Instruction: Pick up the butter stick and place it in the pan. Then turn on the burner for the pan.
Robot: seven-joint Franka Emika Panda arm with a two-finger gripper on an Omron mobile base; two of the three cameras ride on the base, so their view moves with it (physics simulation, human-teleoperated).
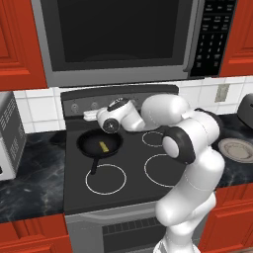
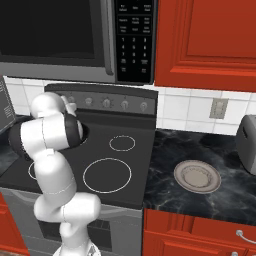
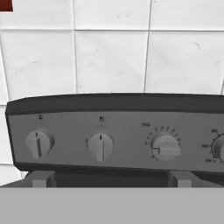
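Red cabinets [image 1: 22, 39] and a black stovetop [image 1: 128, 183] set the scene, dark marble surface [image 2: 200, 150] either side. Near to far: grey plate [image 2: 197, 176] sits on the surface at the stove's 3 o'clock. Pan [image 1: 99, 144] is on the back-left burner, handle pointing to 6 o'clock, butter stick [image 1: 103, 146] lying inside it. Beyond the pan, the claw [image 3: 109, 183] is spread wide open, gripping nothing, facing the control panel's knobs [image 3: 100, 145] up close. Microwave [image 1: 118, 34] hangs above.
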